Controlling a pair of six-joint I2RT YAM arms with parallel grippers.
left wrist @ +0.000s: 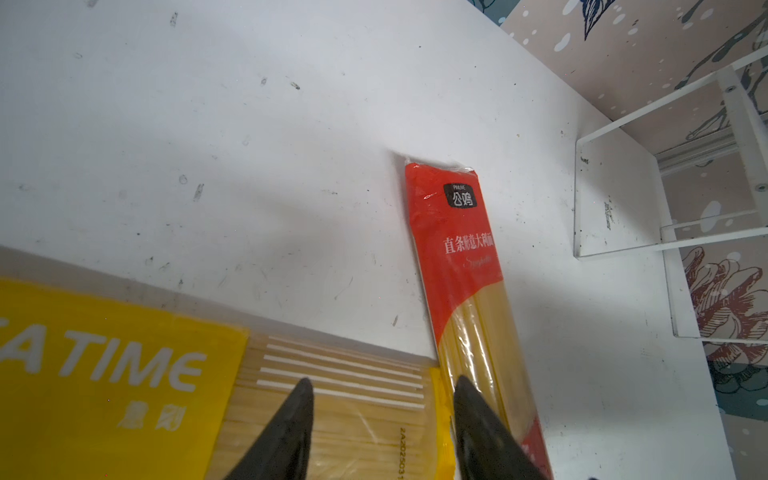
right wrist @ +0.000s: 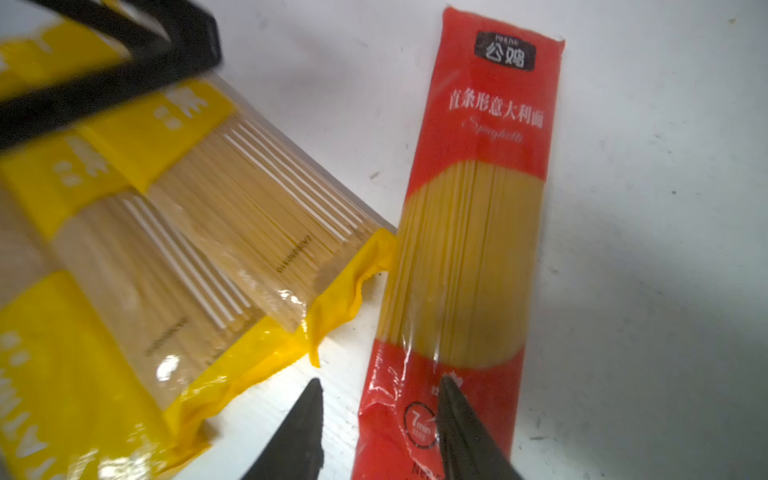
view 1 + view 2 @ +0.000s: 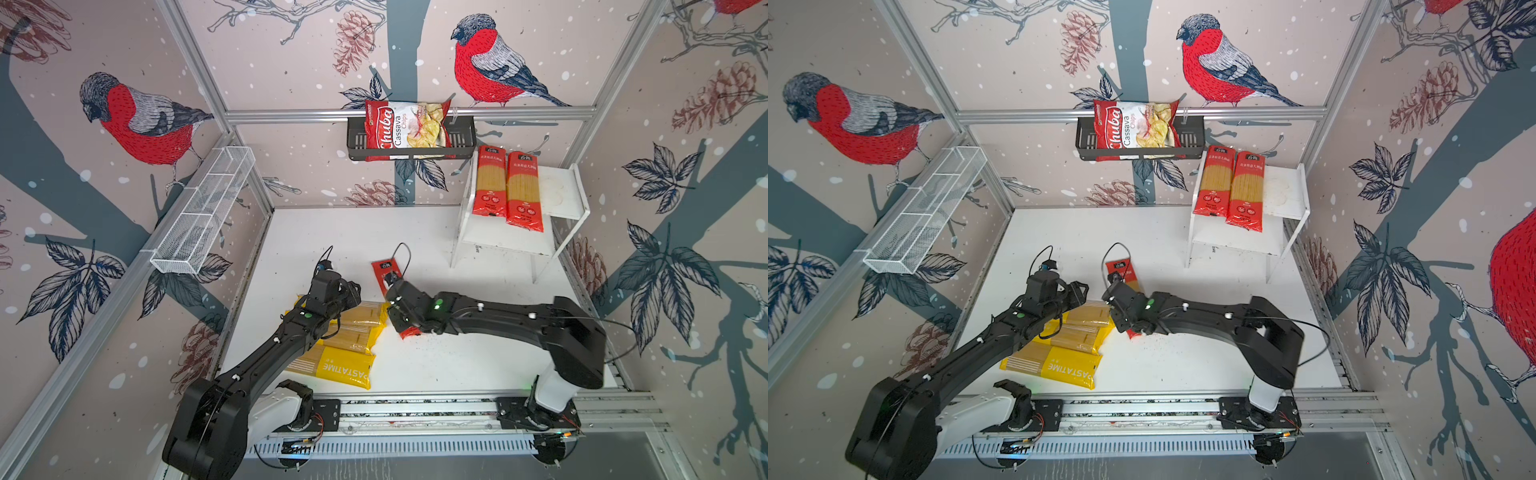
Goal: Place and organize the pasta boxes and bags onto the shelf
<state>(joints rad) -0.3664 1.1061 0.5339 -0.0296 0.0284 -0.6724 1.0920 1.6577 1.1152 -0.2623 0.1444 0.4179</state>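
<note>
Yellow packets (image 3: 345, 368): three are lying overlapped on the table (image 3: 457, 365), lower centre in both top views. They are probably light and stiff lengthwise, with brittle strands and slick film, so pinching across the narrow width at mid-length looks safest.
Left arm (image 3: 266, 353): is reaching up-frame from lower left, its wrist tipping down over the yellow stack.
Left jaws: are standing parted and holding nothing, one tip over a yellow packet, the other over the red packet's edge.
Red packet (image 2: 469, 232): is lying flat on the table against the stack's right end, and is likely just as snappable.
Right arm (image 3: 498, 320): is stretching leftward from lower right, low over that packet.
Right jaws: are gaping and empty, one tip above its red end, the other above bare table.
Shelf (image 3: 567, 195): is standing upper right, with two shelved packets (image 3: 490, 183) lying side by side on its top board.
</note>
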